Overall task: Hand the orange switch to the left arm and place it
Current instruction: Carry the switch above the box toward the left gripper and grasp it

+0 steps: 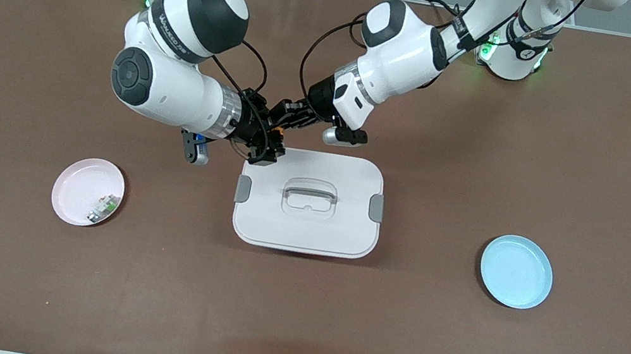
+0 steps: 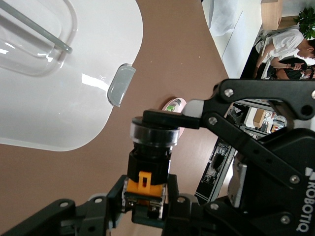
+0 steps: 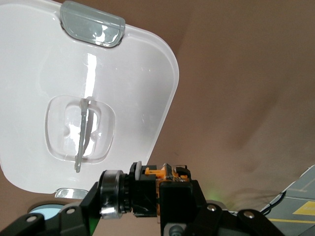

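The orange switch (image 1: 278, 130) hangs in the air between my two grippers, over the table just off the white box's (image 1: 307, 227) corner toward the right arm's end. My left gripper (image 1: 292, 117) is shut on its orange base; in the left wrist view (image 2: 146, 194) its fingers clamp that base (image 2: 143, 184). My right gripper (image 1: 264, 144) is shut on the switch too, one finger on its silver-ringed head (image 2: 153, 132). In the right wrist view the switch (image 3: 147, 189) lies across the right gripper (image 3: 142, 199), with the box lid (image 3: 74, 64) underneath.
A pink plate (image 1: 75, 194) holding a small green-and-white component (image 1: 104, 209) sits toward the right arm's end. A blue plate (image 1: 516, 271) sits toward the left arm's end. The box lid has grey clasps (image 1: 376, 207) and a recessed handle (image 1: 310, 192).
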Tool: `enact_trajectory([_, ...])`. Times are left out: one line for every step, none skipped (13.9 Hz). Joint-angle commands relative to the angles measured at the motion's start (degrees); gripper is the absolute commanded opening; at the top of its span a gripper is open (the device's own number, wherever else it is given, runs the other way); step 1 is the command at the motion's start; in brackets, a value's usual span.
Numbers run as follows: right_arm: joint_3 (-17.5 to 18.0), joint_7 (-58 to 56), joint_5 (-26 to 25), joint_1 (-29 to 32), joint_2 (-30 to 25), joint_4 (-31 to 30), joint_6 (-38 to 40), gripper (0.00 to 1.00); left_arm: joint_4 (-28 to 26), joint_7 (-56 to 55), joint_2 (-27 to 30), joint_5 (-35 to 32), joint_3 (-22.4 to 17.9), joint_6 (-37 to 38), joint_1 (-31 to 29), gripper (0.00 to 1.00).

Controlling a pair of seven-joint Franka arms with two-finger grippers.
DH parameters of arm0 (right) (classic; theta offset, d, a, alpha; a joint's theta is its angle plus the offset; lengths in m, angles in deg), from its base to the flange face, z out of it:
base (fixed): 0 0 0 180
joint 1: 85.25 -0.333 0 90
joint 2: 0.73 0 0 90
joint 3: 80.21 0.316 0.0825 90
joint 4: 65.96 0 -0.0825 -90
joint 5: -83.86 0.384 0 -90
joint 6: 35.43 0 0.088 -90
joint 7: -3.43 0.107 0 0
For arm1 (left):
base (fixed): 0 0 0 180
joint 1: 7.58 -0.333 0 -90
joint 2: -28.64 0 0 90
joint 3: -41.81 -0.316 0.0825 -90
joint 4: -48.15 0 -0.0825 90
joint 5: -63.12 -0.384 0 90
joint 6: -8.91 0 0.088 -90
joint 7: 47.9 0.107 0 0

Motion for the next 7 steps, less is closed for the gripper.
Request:
enact_trajectory([-0.5,1.4,-0.6,-0.9,0.5,0.7,-0.7,0.0,0.3,-0.2,-0.4,1.1,-0.2,-0.9,0.7,0.15])
enact_trajectory([-0.5,1.4,-0.6,-0.9,0.5,0.7,-0.9,0.0,0.3,-0.2,-0.4,1.1,-0.1,-0.9,0.7,0.15])
enact_trajectory([-0.5,1.5,-0.6,-0.8,0.5,0.7,-1.0,0.0,0.3,-0.2,-0.4,1.1,-0.2,-0.9,0.6,0.15])
enact_trajectory([-0.5,1.5,-0.5,-0.8,0.5,0.8,-0.9,0.0,0.2,-0.2,-0.4,1.1,-0.2,-0.9,0.6,0.15])
enact_trajectory([-0.5,1.5,-0.4,-0.7,0.5,0.9,-0.8,0.0,0.2,-0.2,-0.4,1.1,-0.1,-0.9,0.6,0.15])
enact_trajectory([-0.5,1.5,-0.3,-0.7,0.5,1.0,-0.9,0.59,0.2,-0.2,-0.4,1.1,-0.2,-0.9,0.7,0.15])
enact_trajectory([-0.5,1.5,-0.5,-0.9,0.5,0.9,-0.9,1.0,0.2,-0.2,-0.4,1.1,-0.1,-0.9,0.6,0.15])
